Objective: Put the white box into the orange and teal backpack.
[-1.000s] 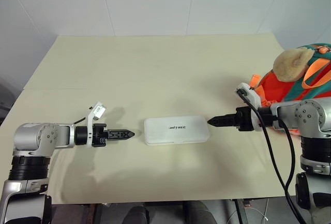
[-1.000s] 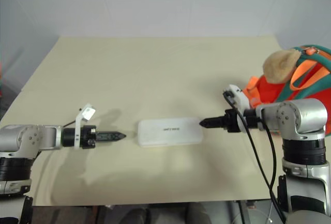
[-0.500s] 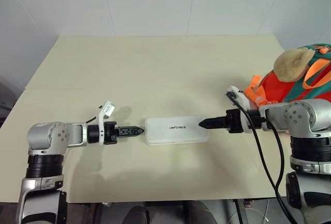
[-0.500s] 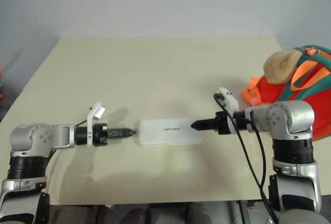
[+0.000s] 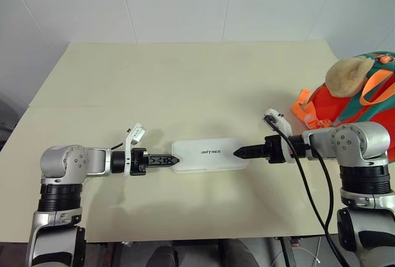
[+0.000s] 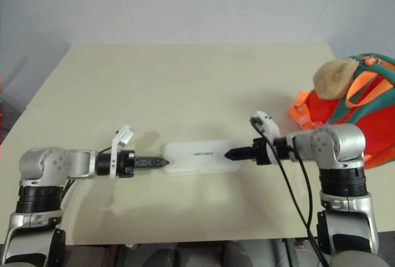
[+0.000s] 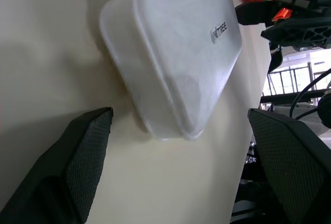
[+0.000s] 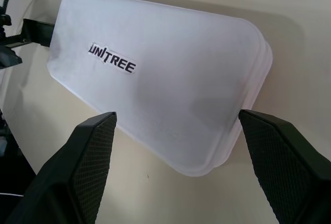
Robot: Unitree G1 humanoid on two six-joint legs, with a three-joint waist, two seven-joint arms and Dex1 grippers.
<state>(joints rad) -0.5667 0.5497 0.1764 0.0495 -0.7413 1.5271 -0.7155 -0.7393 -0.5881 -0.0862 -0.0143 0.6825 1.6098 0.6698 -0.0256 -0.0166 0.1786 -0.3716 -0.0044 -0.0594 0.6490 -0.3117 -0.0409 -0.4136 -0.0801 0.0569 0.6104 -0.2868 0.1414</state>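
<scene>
1. White box (image 5: 208, 155): lies flat on the surface (image 5: 185, 82), lettering up, not lifted, unpacked.
2. Orange and teal backpack (image 5: 358, 91): well to the right of the white box, at the surface's edge; whether its opening is unzipped cannot be told.
3. Left pincer (image 5: 162, 160): fingers spread wide, at the white box's left end, holding nothing.
4. Right pincer (image 5: 243, 152): fingers spread wide, at the white box's right end, holding nothing.
5. Outstanding, by judgement: grasp, lift, carry, insert. The whole task is left.

The table (image 5: 185, 82) lies bare beyond and in front of the white box (image 5: 208, 155). The 2 grippers flank its short ends; the orange and teal backpack (image 5: 345, 97) crowds the right edge.
</scene>
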